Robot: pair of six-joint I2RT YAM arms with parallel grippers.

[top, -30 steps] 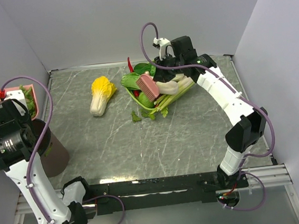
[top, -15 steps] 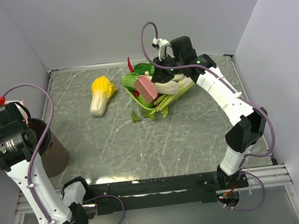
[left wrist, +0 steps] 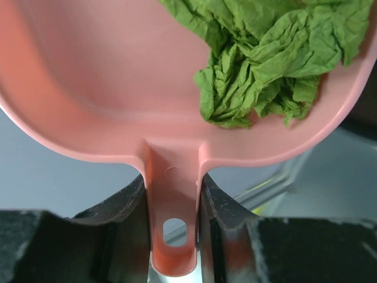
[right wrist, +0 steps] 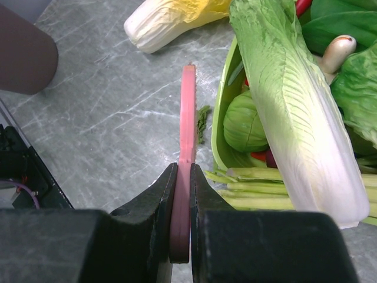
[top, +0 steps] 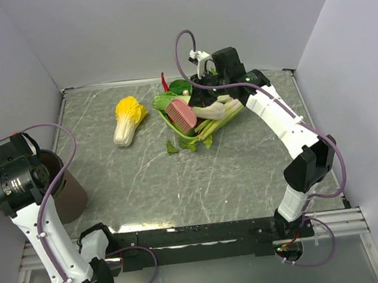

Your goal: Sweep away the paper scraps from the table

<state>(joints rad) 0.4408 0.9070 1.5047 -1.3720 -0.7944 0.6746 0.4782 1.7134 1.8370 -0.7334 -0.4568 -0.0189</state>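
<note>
Pinching the pink plastic dustpan [left wrist: 88, 88] by its handle, the left hand [left wrist: 172, 197] has swung it left past the round dark-brown bin [top: 70, 190]. The crumpled green paper scraps [left wrist: 265, 65] sit near its handle end, likely about to be tipped out. The right hand [right wrist: 181, 177] pinches a pink brush [right wrist: 188, 112] over the far side of the grey marble counter [top: 179, 182].

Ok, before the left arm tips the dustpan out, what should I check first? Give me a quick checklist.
1. Left fingers clamped on the dustpan handle: ok.
2. Scraps sitting inside the dustpan: ok, bunched toward one side.
3. Dustpan over the bin mouth: cannot tell; it runs off the left edge of the top view.
4. Right fingers shut on the brush: ok.
5. Table free of scraps: not ok; one scrap lies beside the bowl.
</note>
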